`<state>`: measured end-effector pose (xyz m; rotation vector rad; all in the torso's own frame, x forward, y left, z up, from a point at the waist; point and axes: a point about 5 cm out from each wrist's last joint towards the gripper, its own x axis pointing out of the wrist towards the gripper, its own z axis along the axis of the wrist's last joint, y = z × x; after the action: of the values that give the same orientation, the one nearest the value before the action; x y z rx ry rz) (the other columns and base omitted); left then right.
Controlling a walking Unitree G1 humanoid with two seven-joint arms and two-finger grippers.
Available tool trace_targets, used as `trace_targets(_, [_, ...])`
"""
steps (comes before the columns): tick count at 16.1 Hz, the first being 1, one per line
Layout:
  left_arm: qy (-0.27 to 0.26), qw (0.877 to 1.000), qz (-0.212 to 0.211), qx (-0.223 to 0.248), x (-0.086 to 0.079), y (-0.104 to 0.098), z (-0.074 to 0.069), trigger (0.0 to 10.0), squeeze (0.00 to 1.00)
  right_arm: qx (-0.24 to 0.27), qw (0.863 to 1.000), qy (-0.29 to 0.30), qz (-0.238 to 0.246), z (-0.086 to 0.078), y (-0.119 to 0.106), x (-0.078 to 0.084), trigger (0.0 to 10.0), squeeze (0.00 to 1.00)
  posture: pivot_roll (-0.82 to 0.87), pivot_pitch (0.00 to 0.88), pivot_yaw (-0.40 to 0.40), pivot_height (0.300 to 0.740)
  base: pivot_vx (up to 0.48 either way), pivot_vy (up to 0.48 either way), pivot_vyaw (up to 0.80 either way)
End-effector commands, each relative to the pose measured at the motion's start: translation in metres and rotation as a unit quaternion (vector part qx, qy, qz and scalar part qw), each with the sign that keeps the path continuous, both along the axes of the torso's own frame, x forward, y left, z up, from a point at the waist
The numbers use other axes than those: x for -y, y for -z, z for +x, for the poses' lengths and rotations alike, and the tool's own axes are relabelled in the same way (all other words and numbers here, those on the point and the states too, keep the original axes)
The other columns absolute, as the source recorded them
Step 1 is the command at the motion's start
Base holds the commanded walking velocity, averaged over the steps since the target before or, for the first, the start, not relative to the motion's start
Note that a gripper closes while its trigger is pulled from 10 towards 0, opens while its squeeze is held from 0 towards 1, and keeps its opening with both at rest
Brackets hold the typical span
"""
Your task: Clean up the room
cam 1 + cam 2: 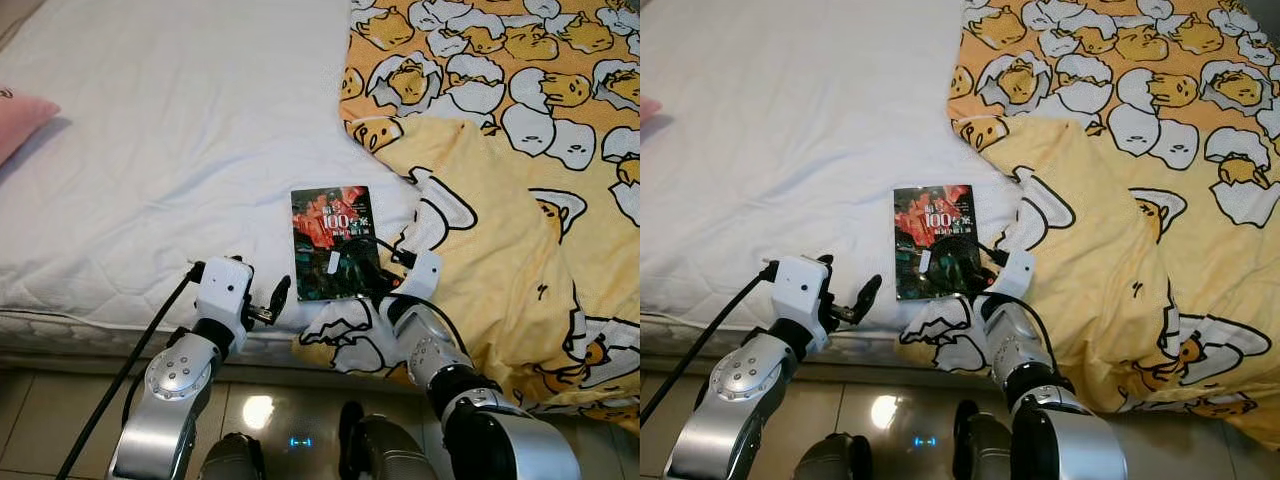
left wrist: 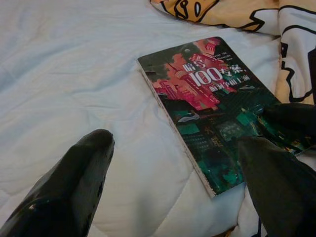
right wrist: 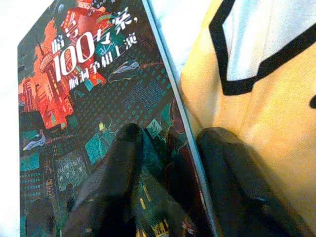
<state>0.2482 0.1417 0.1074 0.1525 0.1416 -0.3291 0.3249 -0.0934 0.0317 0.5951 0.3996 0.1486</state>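
- A dark paperback book with a red-and-teal city cover and white "100" lettering [image 1: 333,243] lay flat on the white quilted mattress of the bed [image 1: 170,160], near the bed's front edge and just beside the rumpled yellow blanket printed with cartoon eggs [image 1: 500,200].
- The right pincer [image 1: 383,279] was at the book's near right corner. In its wrist view one black finger [image 3: 113,182] rested on the cover and the other [image 3: 232,182] sat at the book's edge against the blanket; the fingers stood apart and were not closed on anything yet.
- The left pincer [image 1: 273,303] was held over the mattress edge just left of the book, fingers spread and empty.
- Progress, as judged: early. The book was not yet lifted and the blanket lay unfolded, so the pick-up and everything after it remained to do. A pink cushion [image 1: 20,120] sat at the bed's far left edge.
- Head views gave the layout: both arms, book, blanket and the tiled floor [image 1: 40,420] below the bed.
- The left wrist view showed the book's page edge [image 2: 177,143] lying flat on the mattress, and the right pincer's dark fingers over the near right corner.
- The right wrist view alone resolved finger contact with the cover, and how tightly the blanket pressed against the book's side.
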Motion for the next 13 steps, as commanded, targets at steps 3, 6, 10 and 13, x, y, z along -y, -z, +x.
trace_targets(3, [0.002,1.0,0.005,-0.003,0.001,0.004,0.0,10.0,0.0,-0.031,0.999,-0.004,0.031,-0.005,0.006,-0.009,0.0,0.0,0.12,0.267,-0.046,0.736,0.0,0.0,0.0])
trace_targets(6, [0.002,1.0,0.005,-0.005,0.002,0.005,-0.001,10.0,0.0,-0.053,0.997,-0.002,0.056,-0.006,0.009,-0.008,0.0,0.0,0.12,0.267,-0.046,0.736,0.0,0.0,0.0])
trace_targets(10, [0.001,1.0,0.004,-0.003,0.004,0.006,0.002,10.0,0.0,-0.029,0.998,-0.014,0.057,-0.001,0.001,-0.01,0.0,0.0,0.11,0.249,-0.05,0.736,0.0,0.0,0.0])
trace_targets(13, [0.002,1.0,0.003,-0.003,0.005,0.007,0.003,10.0,0.0,-0.002,0.999,-0.031,0.031,0.003,-0.006,-0.011,0.0,0.0,0.11,0.241,-0.051,0.736,0.0,0.0,0.0])
